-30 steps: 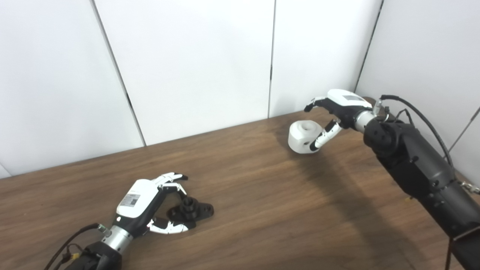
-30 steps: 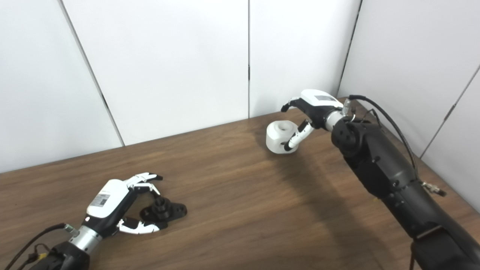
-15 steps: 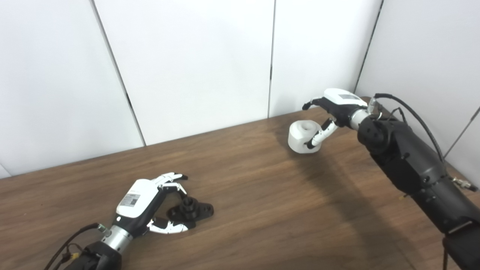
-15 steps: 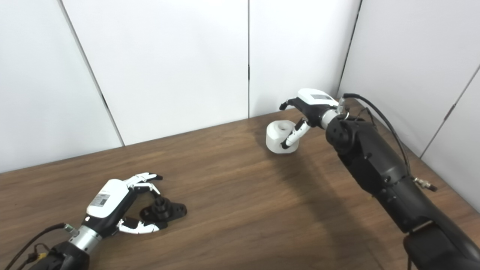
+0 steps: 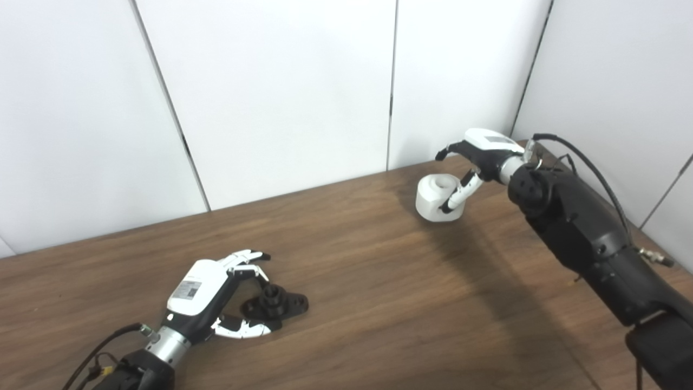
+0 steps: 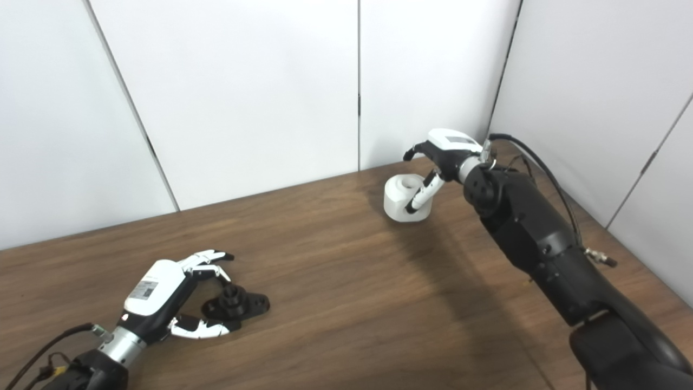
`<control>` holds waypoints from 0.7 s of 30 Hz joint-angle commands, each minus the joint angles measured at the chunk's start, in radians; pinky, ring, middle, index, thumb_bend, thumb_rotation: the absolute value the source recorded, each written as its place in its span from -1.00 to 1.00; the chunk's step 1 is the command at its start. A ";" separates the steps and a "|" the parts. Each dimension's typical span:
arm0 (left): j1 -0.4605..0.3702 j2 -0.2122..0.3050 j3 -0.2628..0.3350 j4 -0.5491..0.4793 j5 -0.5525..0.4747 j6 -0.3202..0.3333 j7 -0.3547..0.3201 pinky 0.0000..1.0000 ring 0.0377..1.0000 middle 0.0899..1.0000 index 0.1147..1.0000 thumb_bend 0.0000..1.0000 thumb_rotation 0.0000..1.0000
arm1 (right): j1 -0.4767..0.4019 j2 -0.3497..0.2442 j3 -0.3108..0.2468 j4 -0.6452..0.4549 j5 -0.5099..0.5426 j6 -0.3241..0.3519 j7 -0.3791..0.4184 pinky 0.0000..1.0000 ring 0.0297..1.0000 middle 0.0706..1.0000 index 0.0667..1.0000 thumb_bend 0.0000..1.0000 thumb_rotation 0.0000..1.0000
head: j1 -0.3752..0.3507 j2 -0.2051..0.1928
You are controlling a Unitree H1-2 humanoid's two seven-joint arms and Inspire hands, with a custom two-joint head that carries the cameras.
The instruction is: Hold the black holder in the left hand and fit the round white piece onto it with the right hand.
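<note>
Woodgrain desk, dark brown with long streaky lines and a matte finish, carried both parts, and they sat well apart from each other. Black holder lay flat near the front left, a low plate-like base with rounded ends and a short round post sticking up from the middle, all dull black plastic by the look of it. Left robot hand, with a glossy white shell over black parts, was cupped around it with fingers spread, curved fingers just behind the post and thumb low along the front edge, so it was open around the holder and not actually clamped. Couldn't really tell if the fingertips were touching it. Round white piece stood way over at the far right near the wall panels, a chunky smooth cylinder with a round recess in its top face. Right robot hand hung over it, thumb lying down against the near side while the other fingers arched above and past the top, apart and not gripping.
</note>
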 commanded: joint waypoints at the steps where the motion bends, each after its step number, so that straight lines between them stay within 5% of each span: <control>1: 0.087 0.067 -0.023 0.073 0.040 0.036 -0.106 0.40 0.71 0.64 -0.08 0.91 -0.50 | -0.059 -0.023 -0.003 -0.008 -0.006 -0.024 -0.023 0.56 0.78 0.79 0.55 0.86 -0.54 | -0.001 0.000; 21: 0.097 0.087 -0.019 0.019 0.040 0.067 -0.148 0.45 0.73 0.65 -0.06 0.91 -0.52 | -0.052 -0.047 0.015 -0.002 0.003 -0.025 0.022 0.59 0.78 0.74 0.41 0.80 -0.60 | -0.004 0.018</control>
